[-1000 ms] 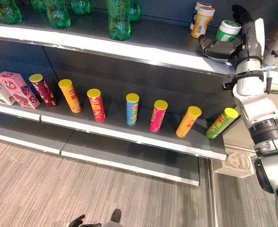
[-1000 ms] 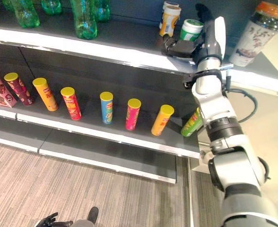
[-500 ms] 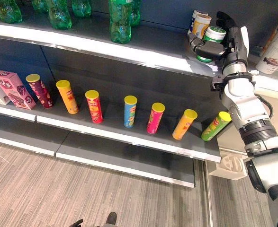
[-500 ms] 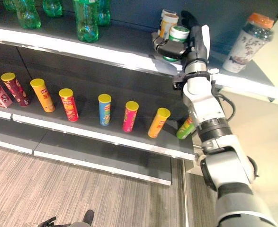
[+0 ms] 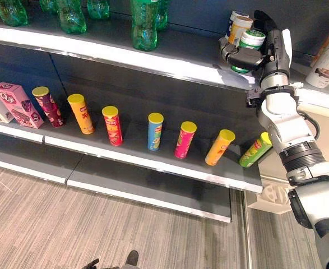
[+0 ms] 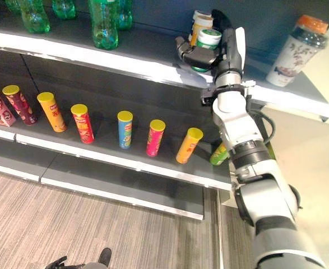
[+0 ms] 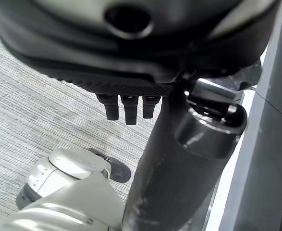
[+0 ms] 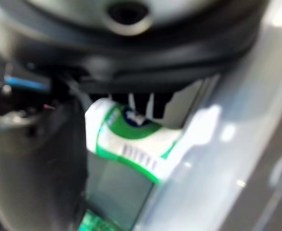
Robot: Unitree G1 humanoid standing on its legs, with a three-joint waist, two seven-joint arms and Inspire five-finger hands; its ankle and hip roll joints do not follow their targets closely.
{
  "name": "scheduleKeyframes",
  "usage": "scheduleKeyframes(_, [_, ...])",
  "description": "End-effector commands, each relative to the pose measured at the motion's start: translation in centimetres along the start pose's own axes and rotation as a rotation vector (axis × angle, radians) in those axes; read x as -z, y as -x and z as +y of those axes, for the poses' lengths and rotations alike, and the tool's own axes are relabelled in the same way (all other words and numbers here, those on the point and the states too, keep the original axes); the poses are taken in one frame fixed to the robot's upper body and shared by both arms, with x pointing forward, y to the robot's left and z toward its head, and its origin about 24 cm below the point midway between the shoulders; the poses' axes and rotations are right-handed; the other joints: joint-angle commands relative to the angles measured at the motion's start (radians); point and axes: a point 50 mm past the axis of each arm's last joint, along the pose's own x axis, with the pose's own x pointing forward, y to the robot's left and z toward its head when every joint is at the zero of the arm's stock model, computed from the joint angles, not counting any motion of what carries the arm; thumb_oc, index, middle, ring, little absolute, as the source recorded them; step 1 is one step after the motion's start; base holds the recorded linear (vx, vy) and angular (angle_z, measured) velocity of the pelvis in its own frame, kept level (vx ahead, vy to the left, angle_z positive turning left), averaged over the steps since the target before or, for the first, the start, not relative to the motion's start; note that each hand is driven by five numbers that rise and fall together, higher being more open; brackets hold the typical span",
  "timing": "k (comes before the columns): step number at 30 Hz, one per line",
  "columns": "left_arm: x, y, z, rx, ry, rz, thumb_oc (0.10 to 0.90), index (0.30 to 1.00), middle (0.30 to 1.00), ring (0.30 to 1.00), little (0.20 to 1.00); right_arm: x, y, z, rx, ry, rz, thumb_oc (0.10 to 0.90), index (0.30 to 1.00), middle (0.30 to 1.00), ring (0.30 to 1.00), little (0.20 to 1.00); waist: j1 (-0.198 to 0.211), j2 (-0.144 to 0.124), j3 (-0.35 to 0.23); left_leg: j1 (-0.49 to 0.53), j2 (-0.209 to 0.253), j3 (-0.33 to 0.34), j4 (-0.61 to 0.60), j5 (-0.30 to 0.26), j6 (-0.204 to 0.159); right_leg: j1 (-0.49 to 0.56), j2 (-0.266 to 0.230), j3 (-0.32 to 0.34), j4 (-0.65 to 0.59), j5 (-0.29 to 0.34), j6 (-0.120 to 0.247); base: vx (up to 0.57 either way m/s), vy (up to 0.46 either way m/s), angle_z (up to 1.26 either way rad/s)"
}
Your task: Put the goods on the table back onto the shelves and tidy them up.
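**Shelving unit, grey striped carpet**

Upper shelf (image 5: 153,56): green bottles (image 5: 144,25), then yellow-labelled jars (image 5: 238,25), then green-and-white canister (image 5: 249,42) between right hand's thumb and fingers, fingers still spread beside it at the shelf. Lower shelf (image 5: 153,162): pink box (image 5: 18,105), row of yellow-lidded crisp tubes (image 5: 154,130). Left hand (image 7: 126,108): fingers relaxed, empty, over grey striped floor (image 5: 69,224).
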Motion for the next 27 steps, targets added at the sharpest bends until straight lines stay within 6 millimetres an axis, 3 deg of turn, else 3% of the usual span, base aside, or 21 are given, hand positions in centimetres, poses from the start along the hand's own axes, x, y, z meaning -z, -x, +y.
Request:
scheduleKeyframes(1, [-2.9,-0.3,0.2,-0.016,-0.006,-0.106,0.800,0.900,0.900,0.900,0.900,-6.2,-1.3,-1.2,0.071,0.013,-0.254,0.800,0.900,0.900,0.900,0.900,0.040,-0.009,-0.026,0.068,0.005,0.035,0.007,-0.158,0.001,-0.046,-0.052,0.010,0.040,0.015,0.055,0.00,0.000,0.00])
scheduleKeyframes(20, [-3.9,0.1,-0.7,0.023,0.011,-0.173,0.800,0.900,0.900,0.900,0.900,-6.4,-1.5,-0.8,0.100,0.040,-0.251,0.800,0.900,0.900,0.900,0.900,0.044,0.006,-0.016,0.063,-0.002,0.030,0.008,-0.158,0.006,-0.048,-0.060,0.004,0.038,0.019,0.056,0.00,0.000,0.00])
scheduleKeyframes(27, [-4.2,0.1,-0.7,0.031,0.005,-0.187,0.800,0.900,0.900,0.900,0.900,-7.6,-1.4,-2.0,0.162,0.064,-0.316,0.800,0.900,0.900,0.900,0.900,0.047,0.011,-0.017,0.060,-0.002,0.026,0.009,-0.158,0.006,-0.047,-0.060,0.001,0.038,0.017,0.057,0.00,0.000,0.00])
